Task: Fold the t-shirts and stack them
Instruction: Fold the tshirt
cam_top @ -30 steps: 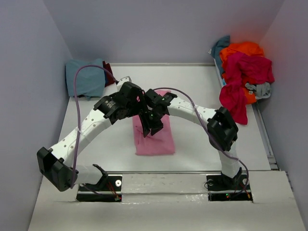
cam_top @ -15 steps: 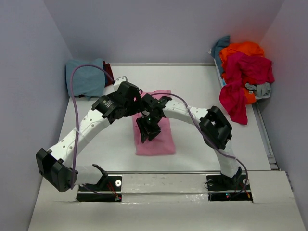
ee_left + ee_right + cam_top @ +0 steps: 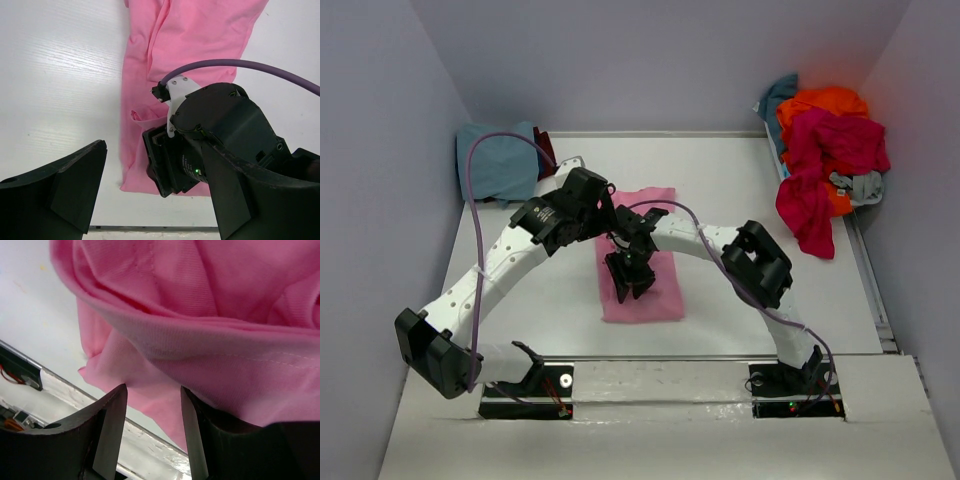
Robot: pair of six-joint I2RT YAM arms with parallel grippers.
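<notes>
Top, left-wrist and right-wrist views of one fold, described from left to right.

**Far left.** A dusty teal-blue t-shirt [image 3: 498, 162] is lying flat in the back corner of the table [image 3: 740, 180]. It is probably starting the stack there, clear of the working area. A dark red edge [image 3: 547, 150] is showing just beside it, but what it belongs to cannot be told.

**Left of centre.** The left gripper [image 3: 154, 165] is hovering above the light pink t-shirt [image 3: 658, 295] with its fingers [image 3: 75, 185] spread wide and nothing between them. It appears to be waiting in support, ready to pin or catch the cloth.

**Centre.** The pink t-shirt is lying as a narrow strip running from near to far, so the sleeves seem to be already turned in. The remaining fold is probably end to end.

**Centre, low.** The right gripper [image 3: 152, 405] is working down at the strip. Its jaws are standing partly apart and a thick rolled fold of pink cloth is lying across their tips. Whether that fold is pinched or only resting there cannot be told. Holding low should be keeping the layers from sliding.

**Far right.** The unfolded pile [image 3: 825, 150] of orange, crimson-magenta, teal and grey t-shirts is waiting well apart at the table's edge.
</notes>
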